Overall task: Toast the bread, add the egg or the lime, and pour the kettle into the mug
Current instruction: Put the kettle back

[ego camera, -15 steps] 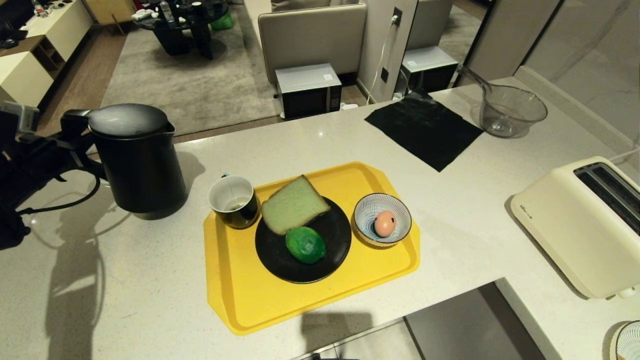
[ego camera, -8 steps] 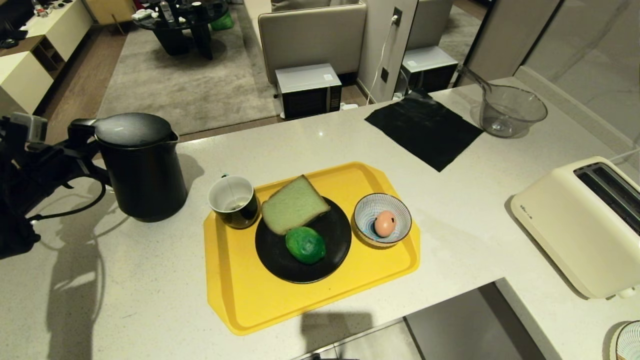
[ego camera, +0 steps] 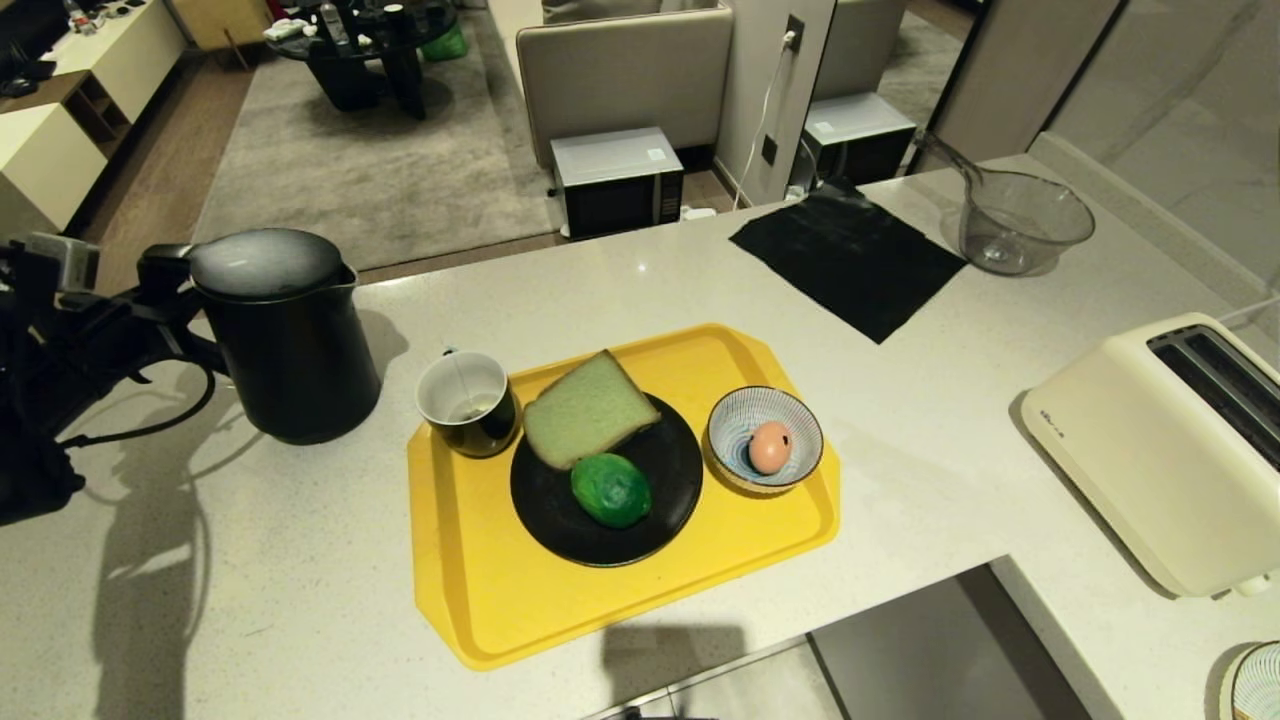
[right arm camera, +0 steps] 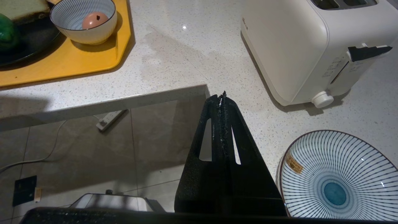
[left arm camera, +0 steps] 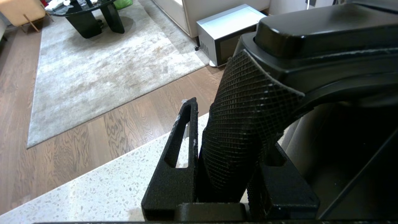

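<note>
Left of yellow tray (ego camera: 480, 610) on desk (ego camera: 300, 590), kettle (ego camera: 285, 340) stands upright, spout toward mug (ego camera: 468, 403) just beside. Our left tool (left arm camera: 227, 174) clamps kettle handle (left arm camera: 245, 137); right tool (right arm camera: 222, 102) pinched empty, parked by toaster (ego camera: 1170, 450). Desk edge close behind kettle; open room toward mug.

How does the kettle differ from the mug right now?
The kettle is far bigger than the mug. The kettle stands on the bare counter with its lid on; the mug sits open on the yellow tray. The left gripper clamps the kettle's handle; nothing holds the mug. Both are black outside and upright.
</note>
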